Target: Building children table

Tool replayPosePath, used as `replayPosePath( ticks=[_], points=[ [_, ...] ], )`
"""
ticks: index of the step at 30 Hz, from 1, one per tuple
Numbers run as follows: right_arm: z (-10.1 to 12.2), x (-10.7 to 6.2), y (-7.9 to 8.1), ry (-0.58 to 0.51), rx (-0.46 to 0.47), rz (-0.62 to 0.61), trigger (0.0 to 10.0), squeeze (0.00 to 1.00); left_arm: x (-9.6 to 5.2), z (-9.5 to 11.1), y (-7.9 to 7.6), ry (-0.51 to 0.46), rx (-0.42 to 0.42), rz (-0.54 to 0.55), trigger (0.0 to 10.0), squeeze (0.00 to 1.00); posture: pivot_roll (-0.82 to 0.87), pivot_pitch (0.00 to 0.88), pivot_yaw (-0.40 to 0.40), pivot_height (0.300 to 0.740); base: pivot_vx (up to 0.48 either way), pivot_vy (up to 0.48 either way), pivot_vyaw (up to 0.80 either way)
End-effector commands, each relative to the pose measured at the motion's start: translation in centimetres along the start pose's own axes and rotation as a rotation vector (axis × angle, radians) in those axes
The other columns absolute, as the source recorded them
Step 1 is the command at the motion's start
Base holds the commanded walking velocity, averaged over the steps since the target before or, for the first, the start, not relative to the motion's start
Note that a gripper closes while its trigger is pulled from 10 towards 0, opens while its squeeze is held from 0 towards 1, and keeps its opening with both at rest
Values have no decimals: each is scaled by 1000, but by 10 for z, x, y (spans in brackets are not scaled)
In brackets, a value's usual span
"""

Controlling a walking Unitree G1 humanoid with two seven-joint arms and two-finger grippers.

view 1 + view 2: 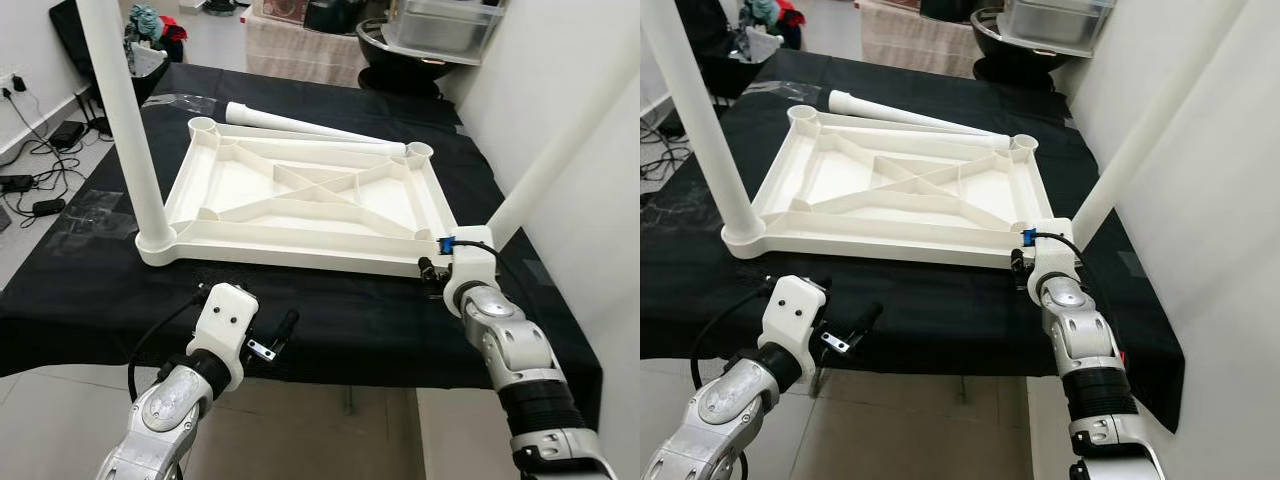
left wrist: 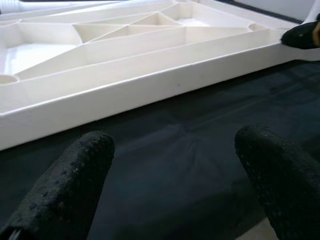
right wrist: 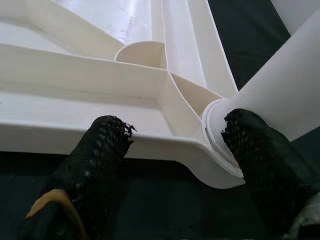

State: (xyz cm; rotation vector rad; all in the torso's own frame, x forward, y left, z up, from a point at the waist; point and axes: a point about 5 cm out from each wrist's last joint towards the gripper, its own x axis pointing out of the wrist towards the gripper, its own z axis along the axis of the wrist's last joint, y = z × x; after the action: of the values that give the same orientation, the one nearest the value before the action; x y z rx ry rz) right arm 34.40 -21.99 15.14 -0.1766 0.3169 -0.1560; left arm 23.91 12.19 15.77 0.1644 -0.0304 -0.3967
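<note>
a white plastic tabletop (image 1: pixel 300 200) lies upside down, ribs up, on a black cloth (image 1: pixel 330 320) spread over a work surface. two white legs already stand in its near corner sockets: one leg (image 1: pixel 125 120) rises from the corner at 9 o'clock of the tabletop, the other leg (image 1: pixel 560 135) leans up and away from the corner at 4 o'clock. a third, loose leg (image 1: pixel 310 125) lies flat on the cloth along the far edge at 12 o'clock, touching or just beside the rim; which of the two cannot be told.

the right gripper (image 3: pixel 172 150) is at the 4 o'clock corner. its fingers are spread wide, straddling the socket corner: one finger (image 3: pixel 102 150) sits against the outer wall of the tabletop's near rim, the other finger (image 3: pixel 255 150) presses by the base of the standing leg where it enters the socket. it brackets the corner rather than pinching anything.

the left gripper (image 2: pixel 172 165) hovers low over the black cloth at 7 o'clock of the tabletop, near its front rim but apart from it. its fingers (image 2: pixel 75 170) are spread wide with bare cloth between them, holding nothing and touching nothing that can be seen.

cables (image 1: pixel 30 185) lie on the floor at 9 o'clock of the scene.
</note>
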Motion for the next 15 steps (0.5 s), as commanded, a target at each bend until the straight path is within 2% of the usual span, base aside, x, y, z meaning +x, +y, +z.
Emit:
replayPosePath(
  ticks=[1, 8, 12, 15],
  points=[
    [-23, -1, -13, 104, -21, -54, 10000, 0, -1, -3, -4, 18, -1, -16, 10000, 0, 67, 173, -116, 740, 0, 0, 0],
    [-38, 2, -25, 178, -47, -149, 10000, 0, -1, 1, -3, 10, 1, -13, 10000, 0, 79, 183, -121, 740, 0, 0, 0],
    [-38, 2, -25, 180, -40, -153, 10000, 0, -2, 0, -3, 11, 2, -12, 10000, 0, 78, 189, -121, 740, 0, 0, 0],
    [-39, 5, -20, 179, 3, -160, 10000, 0, -2, -1, -4, 14, 1, -12, 10000, 0, 74, 190, -118, 740, 0, 0, 0]
  ],
)
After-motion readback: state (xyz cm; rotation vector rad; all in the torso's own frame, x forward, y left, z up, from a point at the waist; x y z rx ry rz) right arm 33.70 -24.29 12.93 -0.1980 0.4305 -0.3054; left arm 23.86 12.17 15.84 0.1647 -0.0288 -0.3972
